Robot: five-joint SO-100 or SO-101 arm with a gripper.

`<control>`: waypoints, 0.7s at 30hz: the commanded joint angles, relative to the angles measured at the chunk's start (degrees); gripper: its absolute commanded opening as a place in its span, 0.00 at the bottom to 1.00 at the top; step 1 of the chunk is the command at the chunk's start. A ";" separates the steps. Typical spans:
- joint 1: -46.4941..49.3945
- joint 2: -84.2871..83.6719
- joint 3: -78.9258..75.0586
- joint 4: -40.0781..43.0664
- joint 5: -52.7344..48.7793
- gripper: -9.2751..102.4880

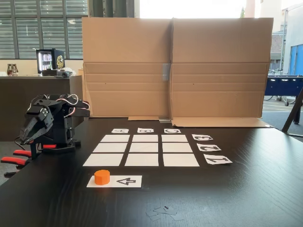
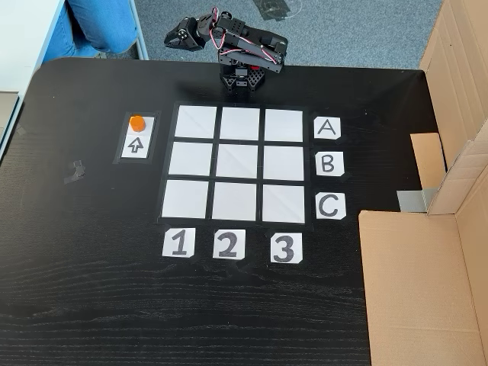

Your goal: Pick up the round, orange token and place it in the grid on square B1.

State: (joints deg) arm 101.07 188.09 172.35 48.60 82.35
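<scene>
From the low fixed view I see my arm [image 1: 49,124] folded at the table's [image 1: 246,198] left edge, its gripper [image 1: 24,140] pointing down and left, well apart from everything else. I cannot tell from here whether the fingers are spread or pressed together; they look near closed and pinch nothing. To the right, near the front, the token [image 1: 102,177] stands upright on the left end of the strip [image 1: 114,181], just beside the black arrow [image 1: 126,181]. Beyond it lies the grid [image 1: 143,150], all nine squares bare, with number labels [image 1: 209,148] at its right and a cardboard wall [image 1: 175,66] behind.

In the higher fixed view the token [image 2: 136,122] sits on the strip's [image 2: 138,138] far end, left of the grid [image 2: 235,165]. B1 [image 2: 191,159], the left square of the middle row, is blank. The arm [image 2: 236,46] is folded past the far edge, gripper [image 2: 174,36] pointing left. Labels A, B, C [image 2: 328,164] line the right side.
</scene>
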 commanded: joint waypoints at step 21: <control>-9.84 -50.45 -65.74 30.76 -1.93 0.24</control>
State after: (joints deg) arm 92.37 142.21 116.81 73.92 80.95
